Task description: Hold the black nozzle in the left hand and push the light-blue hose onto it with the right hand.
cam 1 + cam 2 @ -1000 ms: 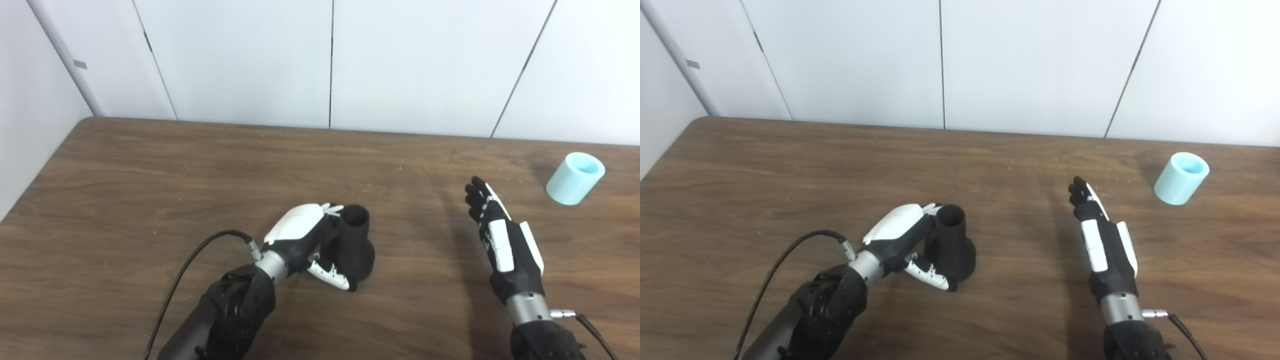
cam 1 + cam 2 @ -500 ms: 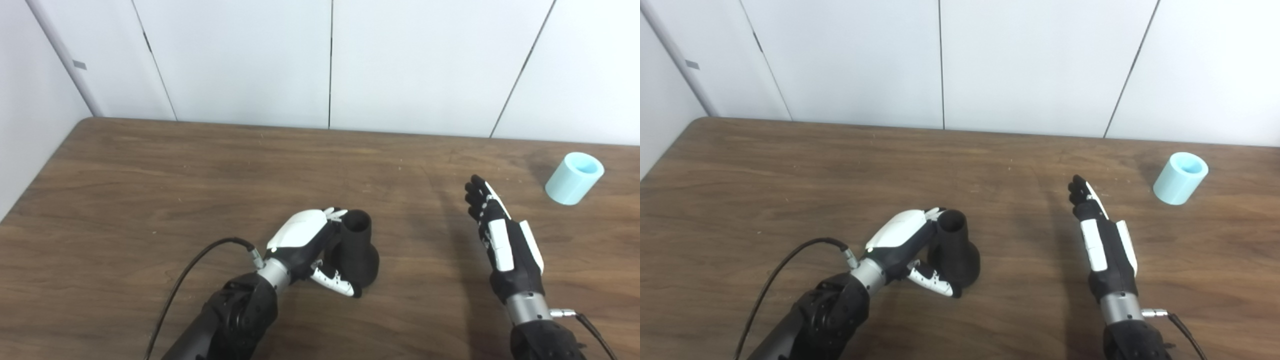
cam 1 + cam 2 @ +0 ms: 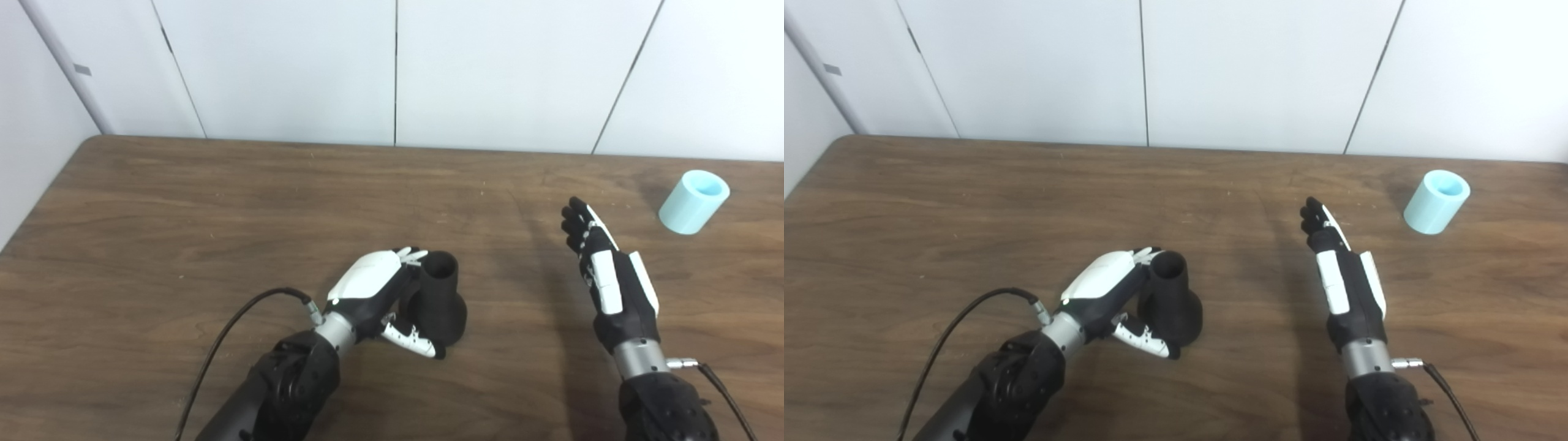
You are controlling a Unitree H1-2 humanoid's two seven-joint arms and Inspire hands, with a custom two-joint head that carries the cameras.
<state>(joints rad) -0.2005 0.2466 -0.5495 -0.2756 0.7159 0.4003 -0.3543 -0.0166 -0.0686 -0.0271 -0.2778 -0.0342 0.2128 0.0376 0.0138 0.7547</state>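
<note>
Wooden table [image 3: 184, 202]: left hand [image 3: 373, 288] grips black nozzle [image 3: 436, 299]; right hand [image 3: 603, 275] flat, fingers spread.

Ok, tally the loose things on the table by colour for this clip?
Black: 1, the nozzle, at the left hand.
Light blue: 1, the hose, lying apart from the open right hand.
Total: 2.
</note>
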